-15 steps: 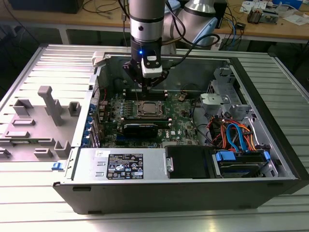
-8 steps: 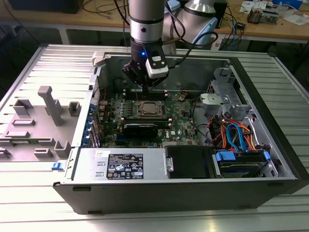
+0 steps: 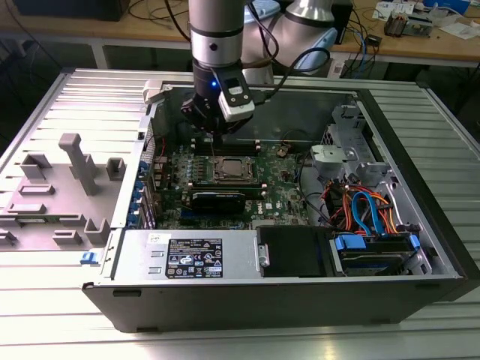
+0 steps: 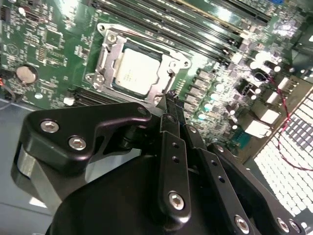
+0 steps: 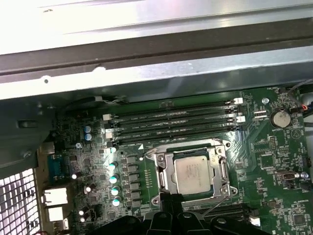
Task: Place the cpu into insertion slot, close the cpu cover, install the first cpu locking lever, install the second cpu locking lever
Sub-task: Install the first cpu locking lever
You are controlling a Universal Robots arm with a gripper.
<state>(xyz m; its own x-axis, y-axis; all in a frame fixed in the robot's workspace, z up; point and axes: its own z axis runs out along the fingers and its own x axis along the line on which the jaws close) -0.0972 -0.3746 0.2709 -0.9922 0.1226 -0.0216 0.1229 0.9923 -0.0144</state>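
Cpu (image 4: 133, 72) sits under lowered cpu cover (image 4: 104, 58), so we hold the gripper (image 4: 169, 96) clenched, empty, at cover's edge, prob. latching stage.

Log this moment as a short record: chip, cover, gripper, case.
chip: lies flat in the cover's cut-out, metal top showing
cover: down flat around the chip
gripper: low over the board, at the cover's edge
case: open on top, board exposed
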